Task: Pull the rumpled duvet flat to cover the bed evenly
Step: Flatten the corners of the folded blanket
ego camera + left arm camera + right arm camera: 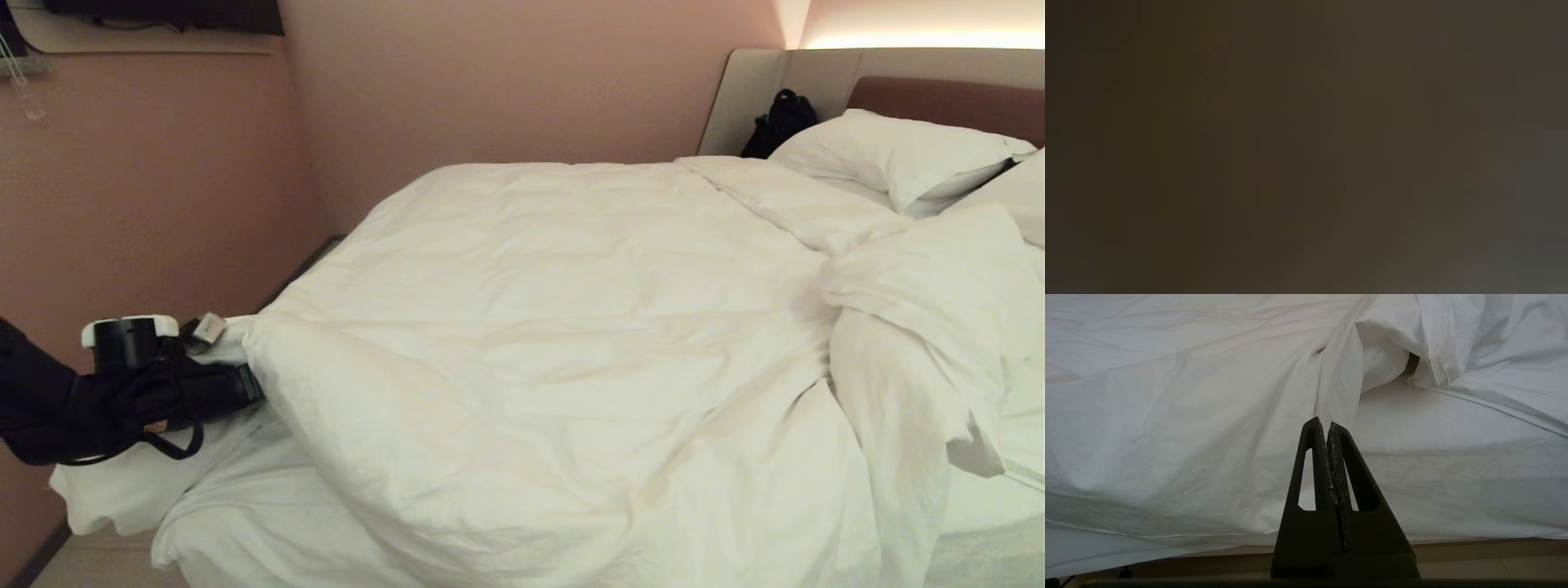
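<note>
White duvet (555, 327) sprawls over the bed (988, 506), bunched toward the pillows (890, 155). We can't tell our left gripper's (253, 384) spread, tips buried at the duvet's corner. Right gripper (1327, 426) pressed together, empty, hanging beside the duvet's edge.

Dim warm light is cast from a glowing strip above the headboard (922, 39). The left wrist view is rendered dark, featureless. Soft shadows are noted.
</note>
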You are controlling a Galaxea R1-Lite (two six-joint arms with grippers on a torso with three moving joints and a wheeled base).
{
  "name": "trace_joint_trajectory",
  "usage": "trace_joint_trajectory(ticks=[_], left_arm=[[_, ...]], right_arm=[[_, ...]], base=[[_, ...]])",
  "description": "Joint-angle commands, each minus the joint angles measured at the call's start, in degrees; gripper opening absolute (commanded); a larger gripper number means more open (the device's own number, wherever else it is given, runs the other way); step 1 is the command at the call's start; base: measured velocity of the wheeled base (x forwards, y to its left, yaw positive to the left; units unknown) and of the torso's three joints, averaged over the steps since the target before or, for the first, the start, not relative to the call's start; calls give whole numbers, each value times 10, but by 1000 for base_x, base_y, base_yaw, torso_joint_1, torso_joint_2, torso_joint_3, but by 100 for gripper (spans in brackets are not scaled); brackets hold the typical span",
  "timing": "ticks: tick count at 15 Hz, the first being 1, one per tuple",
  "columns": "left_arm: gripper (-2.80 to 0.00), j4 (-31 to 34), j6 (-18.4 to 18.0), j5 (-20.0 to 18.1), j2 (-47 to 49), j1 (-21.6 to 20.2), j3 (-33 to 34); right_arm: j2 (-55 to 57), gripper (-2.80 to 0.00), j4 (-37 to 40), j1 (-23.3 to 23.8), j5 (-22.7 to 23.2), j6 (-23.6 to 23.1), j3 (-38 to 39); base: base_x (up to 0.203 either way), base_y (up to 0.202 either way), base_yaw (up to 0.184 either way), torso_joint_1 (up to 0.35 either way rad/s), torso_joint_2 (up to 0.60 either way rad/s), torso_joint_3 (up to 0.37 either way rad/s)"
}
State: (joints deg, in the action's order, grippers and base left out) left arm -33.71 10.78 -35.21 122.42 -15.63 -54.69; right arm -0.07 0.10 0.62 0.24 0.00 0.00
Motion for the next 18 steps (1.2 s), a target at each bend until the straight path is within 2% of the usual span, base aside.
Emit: trace_joint_trajectory(ticks=[1,5,6,18], left_arm=[[0,-1,-46,60,18,19,1],[0,2,-47,64,19,26,-1],[-280,1,-47,64,17,26,-1],[-280,5,-37,64,-66,20,33]], right_arm=[[1,-280,0,0,0,0,0],[1,-280,1,0,0,0,0],[1,-280,0,0,0,0,0],[1,-280,0,0,0,0,0]], base=[[0,0,0,0,0,0],[0,0,0,0,0,0],[0,0,0,0,0,0],[0,0,0,0,0,0]])
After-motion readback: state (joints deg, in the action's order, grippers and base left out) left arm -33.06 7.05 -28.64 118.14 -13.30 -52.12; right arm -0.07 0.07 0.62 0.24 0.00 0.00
